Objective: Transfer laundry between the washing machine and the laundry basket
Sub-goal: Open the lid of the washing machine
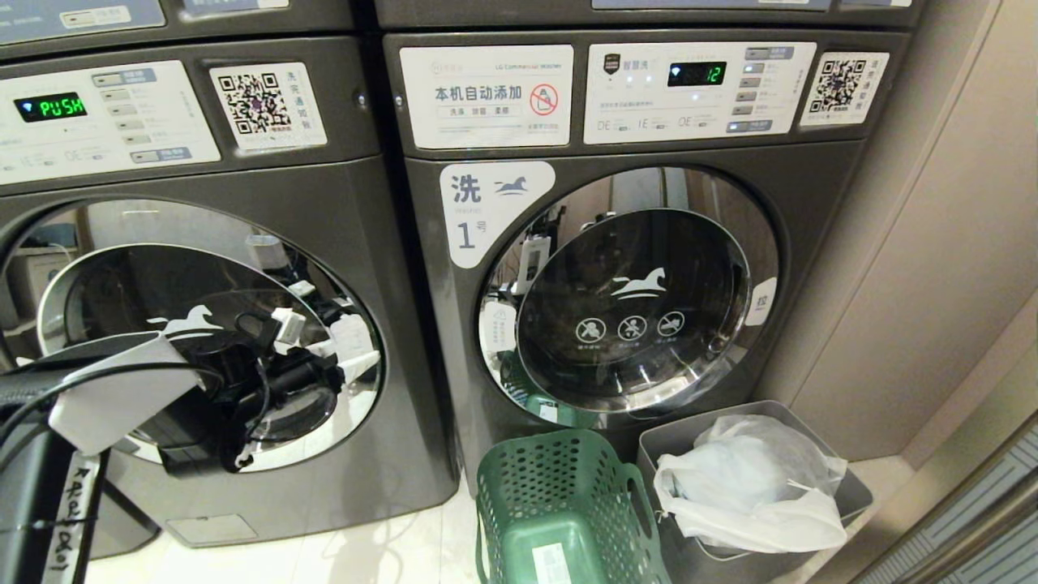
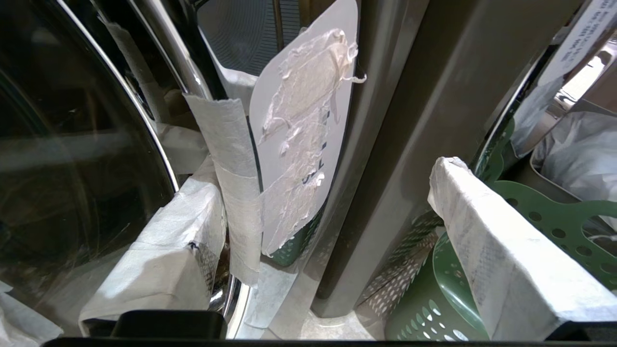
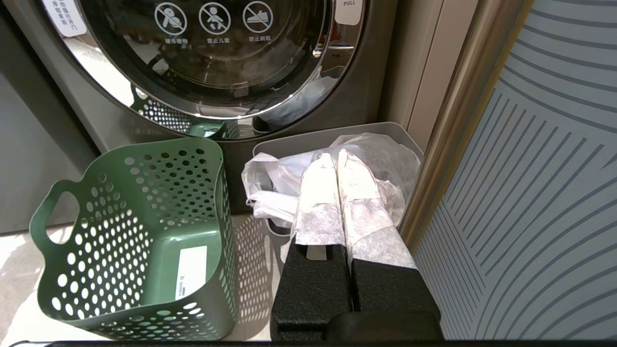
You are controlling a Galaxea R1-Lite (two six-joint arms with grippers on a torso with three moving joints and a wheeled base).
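Washing machine (image 1: 268, 186) with PUSH display: door shut, laundry unseen, presumably inside. Green laundry basket (image 1: 519, 487) on floor, apparently empty. Grey bin (image 1: 673, 438) holding white plastic bag (image 1: 754, 478) just beside.

Left gripper (image 2: 323, 183): fingers apart, at taped pull tab (image 2: 299, 144) on door's edge. Right gripper (image 3: 336, 161): fingers together, above bin.

Cloth expected light, limp: pinch a bunched fold. Shut door in the way.

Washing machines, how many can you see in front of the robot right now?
2. One washing machine on the left shows PUSH on its display; the other machine, on the right, is labelled 1. More may be out of frame.
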